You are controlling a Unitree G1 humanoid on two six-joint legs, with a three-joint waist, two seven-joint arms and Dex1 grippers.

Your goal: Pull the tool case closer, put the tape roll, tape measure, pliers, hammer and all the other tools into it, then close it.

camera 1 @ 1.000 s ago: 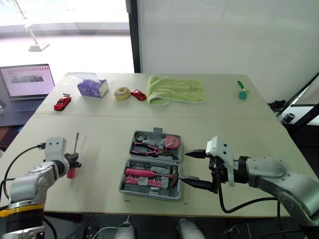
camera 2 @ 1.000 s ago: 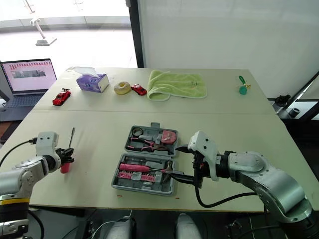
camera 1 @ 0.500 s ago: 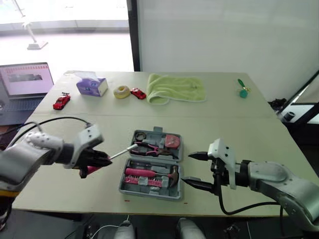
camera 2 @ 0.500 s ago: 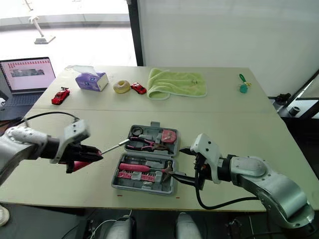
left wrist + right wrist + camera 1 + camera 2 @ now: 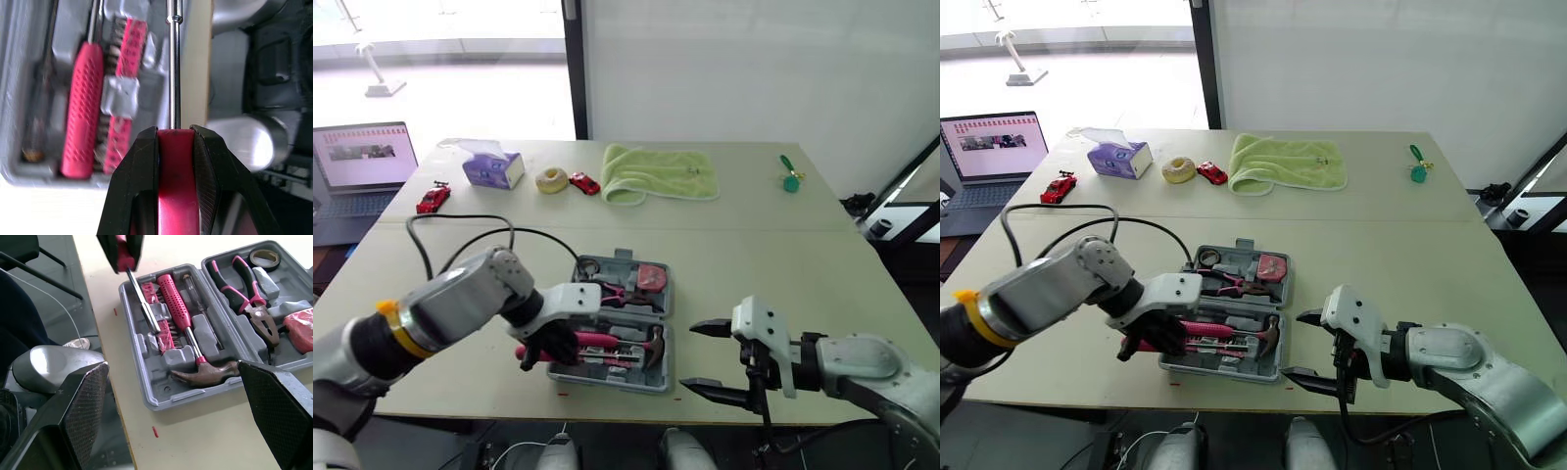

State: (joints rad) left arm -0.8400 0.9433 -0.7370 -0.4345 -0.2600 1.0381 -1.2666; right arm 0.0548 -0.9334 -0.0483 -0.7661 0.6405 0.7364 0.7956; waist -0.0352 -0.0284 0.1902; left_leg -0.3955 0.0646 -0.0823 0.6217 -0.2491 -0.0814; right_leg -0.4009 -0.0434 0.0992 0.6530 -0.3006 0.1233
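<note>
The grey tool case lies open near the table's front edge. Its far half holds the tape roll, the pliers and the red tape measure. In the near half lie the pink-handled hammer and a rack of bits. My left gripper hangs over the near half's left end, shut on the red handle of a screwdriver, whose shaft points across the case. My right gripper stands open just right of the case's front corner, with nothing in it.
Along the table's far side lie a green towel, a tissue box, a yellowish ring, two red toy cars and a green item. A laptop stands off the table's left.
My left arm has swung right from the table's left side, carrying the screwdriver over the case's near half. The right gripper has drawn back slightly toward the front edge.
</note>
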